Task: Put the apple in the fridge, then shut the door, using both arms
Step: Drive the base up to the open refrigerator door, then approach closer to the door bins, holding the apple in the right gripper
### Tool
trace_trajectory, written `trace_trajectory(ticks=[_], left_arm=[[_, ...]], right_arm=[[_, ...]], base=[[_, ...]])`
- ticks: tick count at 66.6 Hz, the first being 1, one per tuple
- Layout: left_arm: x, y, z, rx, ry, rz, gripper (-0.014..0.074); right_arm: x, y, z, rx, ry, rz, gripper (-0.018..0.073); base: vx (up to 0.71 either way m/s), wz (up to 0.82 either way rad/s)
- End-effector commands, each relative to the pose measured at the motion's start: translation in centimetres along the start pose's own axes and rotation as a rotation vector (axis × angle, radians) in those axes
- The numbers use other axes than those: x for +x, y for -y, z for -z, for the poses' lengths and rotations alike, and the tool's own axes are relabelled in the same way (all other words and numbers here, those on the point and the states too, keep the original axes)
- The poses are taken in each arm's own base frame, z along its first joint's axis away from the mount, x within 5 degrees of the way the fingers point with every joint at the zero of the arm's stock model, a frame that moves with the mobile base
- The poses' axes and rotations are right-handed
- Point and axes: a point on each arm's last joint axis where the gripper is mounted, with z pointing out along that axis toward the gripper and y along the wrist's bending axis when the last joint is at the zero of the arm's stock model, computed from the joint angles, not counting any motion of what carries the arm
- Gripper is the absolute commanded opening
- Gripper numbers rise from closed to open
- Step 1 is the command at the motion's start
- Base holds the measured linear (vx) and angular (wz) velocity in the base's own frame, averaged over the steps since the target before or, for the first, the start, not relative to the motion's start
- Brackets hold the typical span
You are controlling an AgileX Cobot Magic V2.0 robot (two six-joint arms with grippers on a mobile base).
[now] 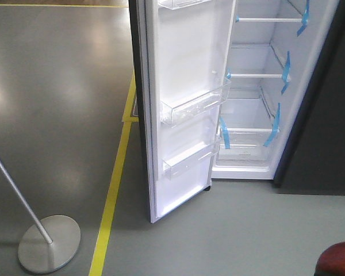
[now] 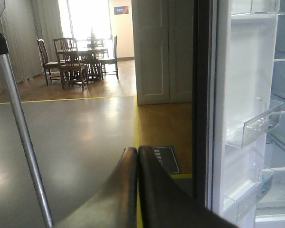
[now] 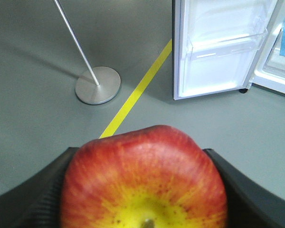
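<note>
At your far left in the front view, a metal stand (image 1: pixel 49 246) rests its round base on the grey floor (image 1: pixel 57 86). Just right of it, a yellow line (image 1: pixel 112 192) runs up toward the fridge (image 1: pixel 250 57). The door (image 1: pixel 184 69) stands wide open with its white lining toward you and clear bins (image 1: pixel 194 103) fixed to it. Right of the door, the fridge interior shows white shelves (image 1: pixel 250 75) edged with blue tape strips (image 1: pixel 286 72). In the lower right corner a red rounded edge pokes into view; it is probably the apple (image 1: pixel 338 261), though only a sliver shows there. Your left gripper (image 2: pixel 137 159) has its two fingers pressed together on nothing and points over the floor just beside the door's outer edge. Your right gripper (image 3: pixel 142 199) is clamped on the apple (image 3: pixel 142 156), with a dark pad (image 3: pixel 35 194) touching each side and the yellow stem end toward the camera. The fruit hangs above the floor, outside the fridge and well apart from it.
</note>
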Motion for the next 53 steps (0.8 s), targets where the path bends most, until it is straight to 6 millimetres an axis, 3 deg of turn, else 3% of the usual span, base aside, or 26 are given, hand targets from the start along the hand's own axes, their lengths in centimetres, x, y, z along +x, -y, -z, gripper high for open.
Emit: trace_trajectory(ticks=[1, 53], left_arm=[[-1.35, 0.04, 0.23, 0.004, 0.107, 0.007, -0.0006], [-1.35, 0.04, 0.23, 0.004, 0.107, 0.007, -0.0006]], right_arm=[[-1.22, -0.07, 0.49, 0.007, 0.084, -0.005, 0.0085], [-1.22, -0.07, 0.49, 0.007, 0.084, -0.005, 0.0085]], base=[[0.10, 0.05], [0.12, -0.01]])
